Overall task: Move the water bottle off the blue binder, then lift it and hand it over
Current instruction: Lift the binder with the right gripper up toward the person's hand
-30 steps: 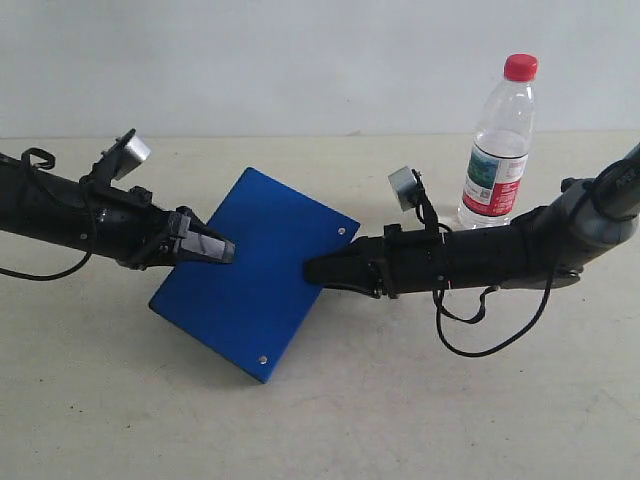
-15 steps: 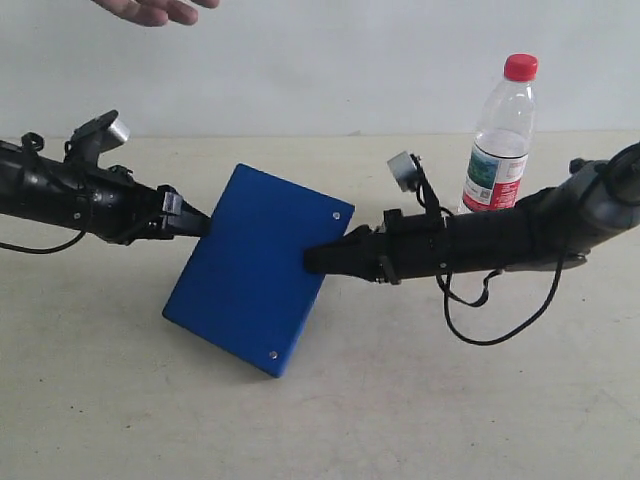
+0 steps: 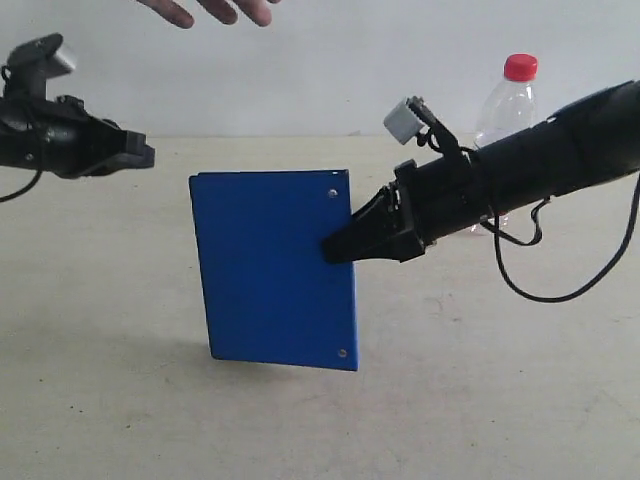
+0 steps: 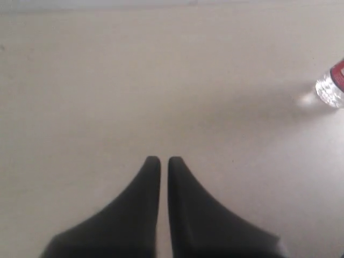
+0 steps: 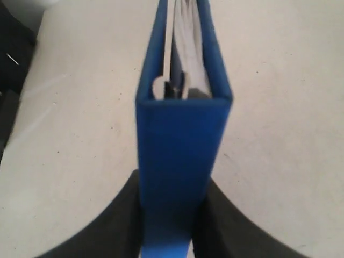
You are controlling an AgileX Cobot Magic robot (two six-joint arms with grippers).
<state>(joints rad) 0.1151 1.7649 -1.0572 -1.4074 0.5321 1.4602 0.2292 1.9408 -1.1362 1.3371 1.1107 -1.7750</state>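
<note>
The blue binder [image 3: 272, 265] hangs upright above the table, its cover facing the exterior camera, two silver rivets along its right edge. My right gripper [image 3: 338, 245] is shut on that edge. In the right wrist view the binder's spine [image 5: 181, 156] sits clamped between the black fingers, white pages showing beyond it. The water bottle [image 3: 507, 100] stands upright on the table behind my right arm, red cap showing, label hidden. My left gripper [image 3: 145, 154] is at the far left, raised, shut on nothing. The left wrist view catches the bottle's edge [image 4: 332, 88] and the left gripper [image 4: 160, 161].
A person's hand [image 3: 215, 10] reaches in at the top edge, above and left of the binder. The beige table [image 3: 450, 400] lies under both arms. A black cable [image 3: 560, 285] loops down from my right arm.
My right gripper has lifted the binder off the table and turned it upright. My left gripper let go of its left edge and drew back up and left. The hand came further in.
</note>
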